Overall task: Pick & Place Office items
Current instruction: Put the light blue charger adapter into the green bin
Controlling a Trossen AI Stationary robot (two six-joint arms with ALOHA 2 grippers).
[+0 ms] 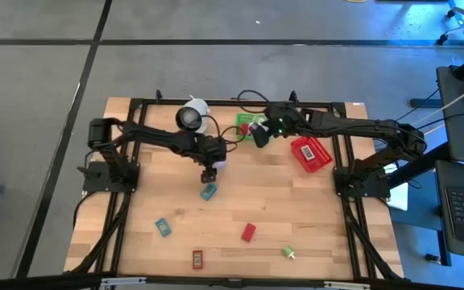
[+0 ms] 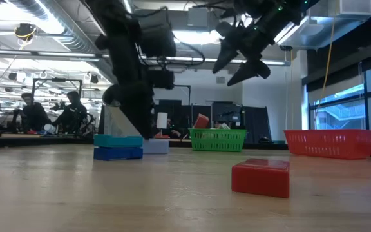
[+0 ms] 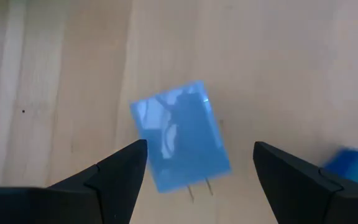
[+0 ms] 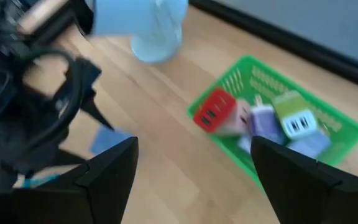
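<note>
From above we see the left pincer (image 1: 209, 175) low over the middle of the bench (image 1: 135, 209), just on the far side of a small blue block (image 1: 209, 192). Its wrist view gives what the overhead cannot: the fingers (image 3: 114, 177) stand wide apart with that blue block (image 3: 180, 137) lying flat on the wood between them, untouched, two thin prongs at one end.

The right pincer (image 1: 260, 135) hangs high beside the green basket (image 1: 246, 122) at the far edge. Its own camera shows it open and empty, and looks down into the green basket (image 4: 344, 134), where a red plug block (image 4: 214, 110), a lavender one (image 4: 263, 118) and a green one (image 4: 295, 116) lie together; from above these are too small to sort out.

The red basket (image 1: 312, 153) sits to the right of the green one, and a white lamp (image 1: 192, 115) to its left.

Still out on the bench in the overhead view are a teal piece (image 1: 163, 227), a red block (image 1: 249, 233), a red flat piece (image 1: 198, 259) at the near edge and a green piece (image 1: 287, 253). The level view brings the red block (image 2: 261, 176) close, and shows people seated in the room behind
</note>
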